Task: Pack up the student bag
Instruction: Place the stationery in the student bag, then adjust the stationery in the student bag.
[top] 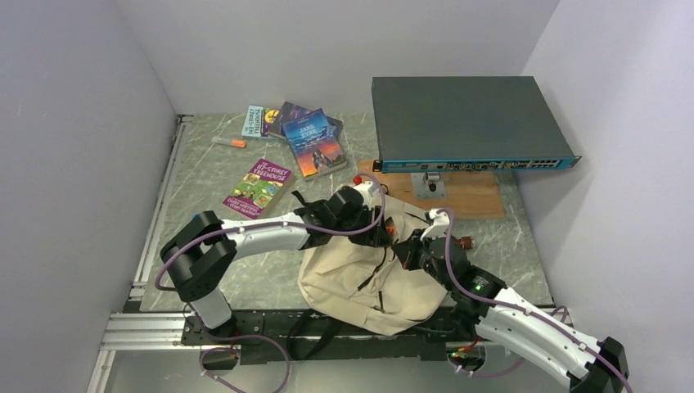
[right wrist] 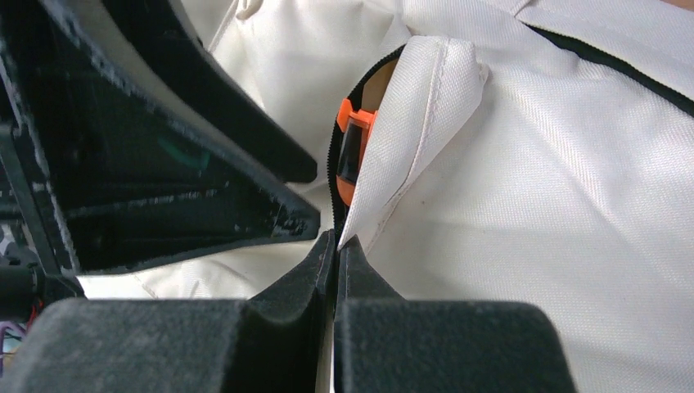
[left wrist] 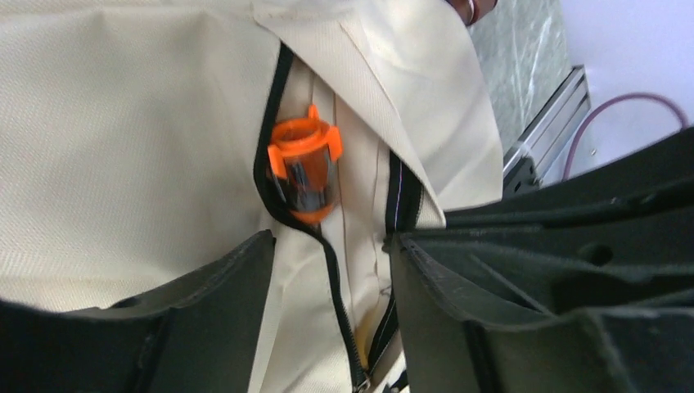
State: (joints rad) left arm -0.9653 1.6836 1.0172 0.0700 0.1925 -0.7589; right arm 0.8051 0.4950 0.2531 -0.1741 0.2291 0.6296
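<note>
The cream student bag [top: 352, 282] lies at the lower centre of the top view between the arms, where the right gripper [right wrist: 335, 246] is clenched on the fabric edge of its opening and the left gripper [left wrist: 331, 244] hangs spread, grasping nothing, over an orange-capped object [left wrist: 304, 168] lodged inside.

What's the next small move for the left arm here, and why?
Probably nudge the orange-capped item deeper into the student bag. It sits only partway in the zipper opening, with its cap showing outside. The left gripper is open and not touching it, and the right gripper is pinched on the flap, holding the opening apart.
</note>
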